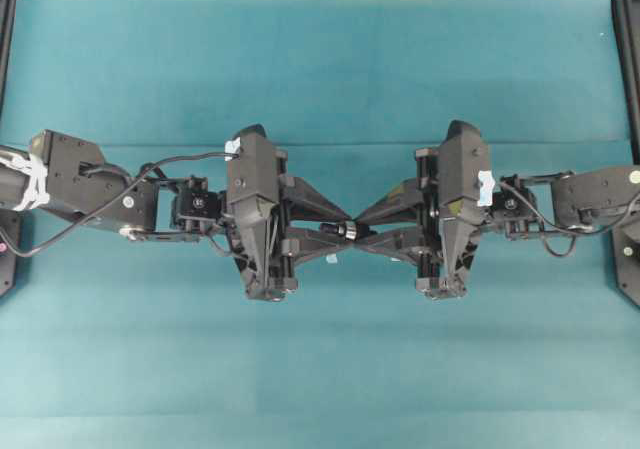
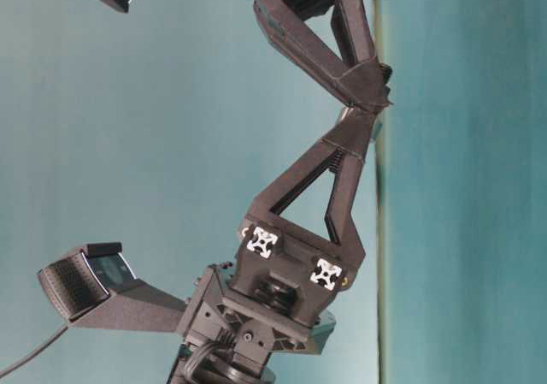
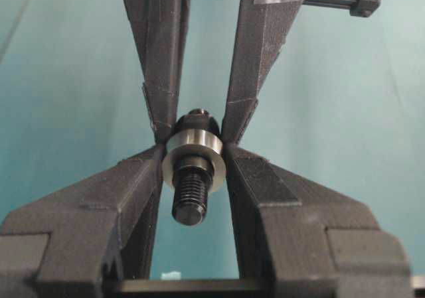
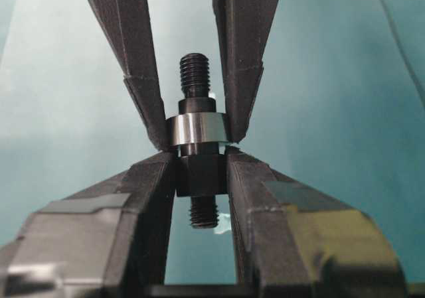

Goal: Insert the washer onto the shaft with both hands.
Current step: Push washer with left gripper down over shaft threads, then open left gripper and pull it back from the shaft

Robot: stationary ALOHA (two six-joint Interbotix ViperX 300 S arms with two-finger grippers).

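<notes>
Above the middle of the tabletop [image 1: 320,59], well clear of every edge, the two grippers meet tip to tip. The right gripper [image 1: 372,227] is clamped narrow on the dark body of the shaft [image 4: 199,173]. The washer [image 3: 196,139] sits on the shaft with a threaded end poking through it. The left gripper [image 1: 330,227] brackets the washer's rim at a middling width. Its pads look to touch the ring, but I cannot tell whether they grip it or merely stand beside it. The risk, as I judge it, lies in the parting. If the washer is not seated against a shoulder, a left finger dragging on the rim could pull it back along the thread and off the free end. A sideways tug could also twist the shaft in the right jaws. The seat behind the ring is hidden in both wrist views. The table-level view shows only finger backs, and the overhead view shows the ring as a speck. A pale scrap [image 3: 171,275] lies on the tabletop below, unidentifiable.
</notes>
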